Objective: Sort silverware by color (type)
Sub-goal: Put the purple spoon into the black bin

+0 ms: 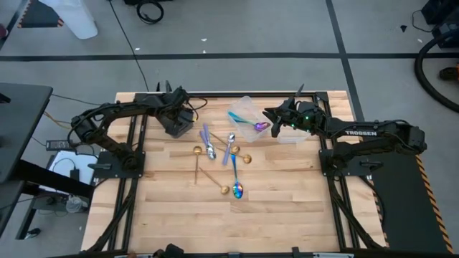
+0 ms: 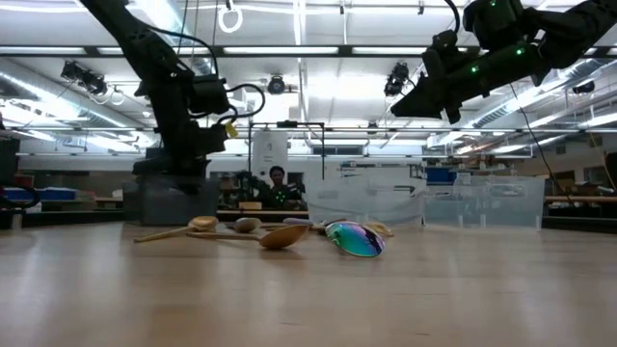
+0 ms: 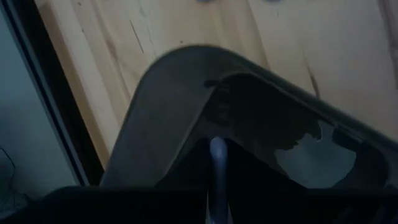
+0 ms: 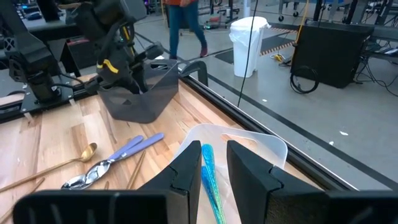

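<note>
Left hand: the left hand [image 1: 174, 123] is lowered into the dark grey plastic tub [image 1: 172, 122] at the far left of the pale wooden counter [image 1: 287, 208]; its fingers are nearly closed on a slim lilac spoon handle [image 3: 217, 180], seen in the left wrist view over the tub's dark inside.

Right hand: the right hand [image 1: 273, 123] hangs raised over the near rim of the clear plastic tub [image 1: 247, 107], fingers [image 4: 186, 171] a little apart with nothing between them; an iridescent blue-purple spoon with a teal handle [image 4: 210, 180] lies in the tub below.

Inside the clear tub: another teal handle [image 1: 238, 118] lies just beside the right hand.

Between the two hands: the loose spoons lie on the counter, two lilac handles [image 1: 205, 134] and a silver spoon [image 1: 210, 151] nearer the left hand, and a silver spoon [image 1: 231, 137] closer to the right hand.

Nearer the counter's front edge than both hands: gold spoons [image 1: 197, 159], [image 1: 244, 159] and an iridescent bowl [image 1: 238, 190].

Beyond the counter: a person [image 4: 185, 25] walks on the floor.
</note>
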